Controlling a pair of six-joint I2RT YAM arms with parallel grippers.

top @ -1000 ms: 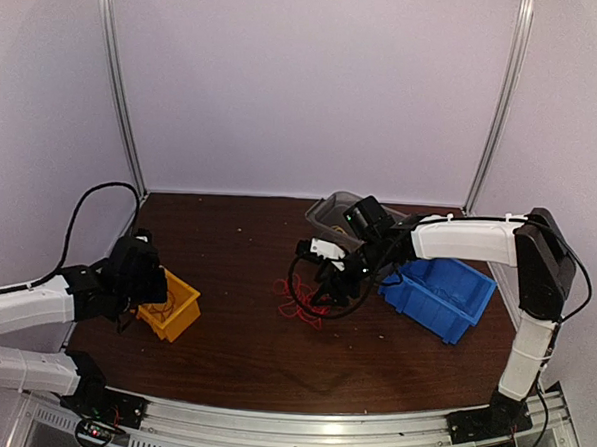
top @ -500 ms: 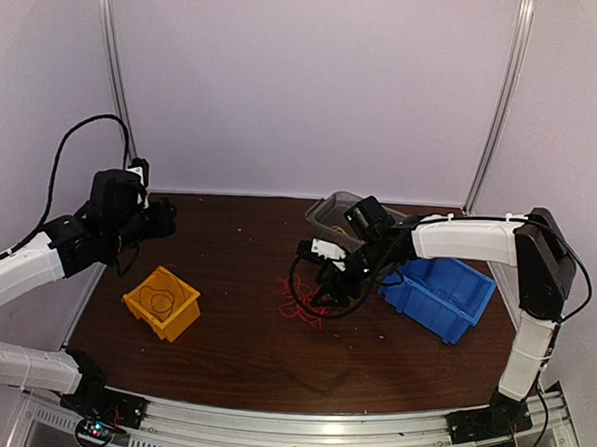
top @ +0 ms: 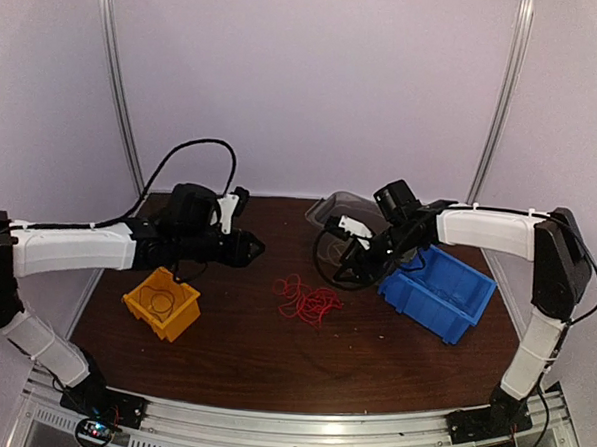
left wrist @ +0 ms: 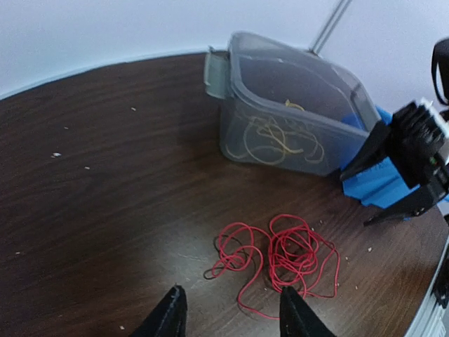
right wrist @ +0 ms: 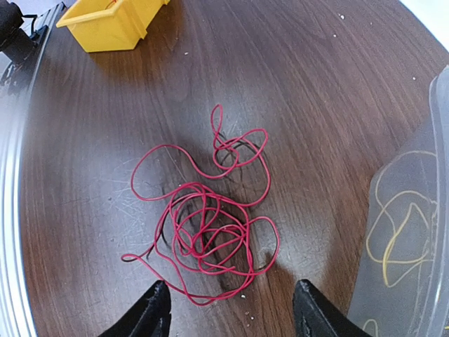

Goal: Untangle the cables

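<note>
A tangle of red cable (top: pixel 310 299) lies loose on the dark wooden table (top: pixel 242 351), between the two arms. My left gripper (top: pixel 251 247) hangs to its left, open, with the red cable (left wrist: pixel 280 254) lying just ahead of its empty fingers (left wrist: pixel 170 314). To the cable's back right my right gripper (top: pixel 349 271) is also open and empty. In the right wrist view the red cable (right wrist: pixel 203 225) lies just in front of that gripper (right wrist: pixel 231 309). A yellow cable (left wrist: pixel 277 140) lies coiled inside the clear grey bin (left wrist: pixel 217 74). A blue cable shows inside the blue bin.
A yellow bin (top: pixel 162 302) with a thin wire loop in it stands at the front left. A blue bin (top: pixel 440 291) stands at the right, and the clear grey bin (top: pixel 324 213) behind it. The black cable of the right arm hangs near the grey bin.
My left arm lifted out of the yellow bin and swung right to the red cable, its gripper now open. The right gripper drew back and up from the red cable.
</note>
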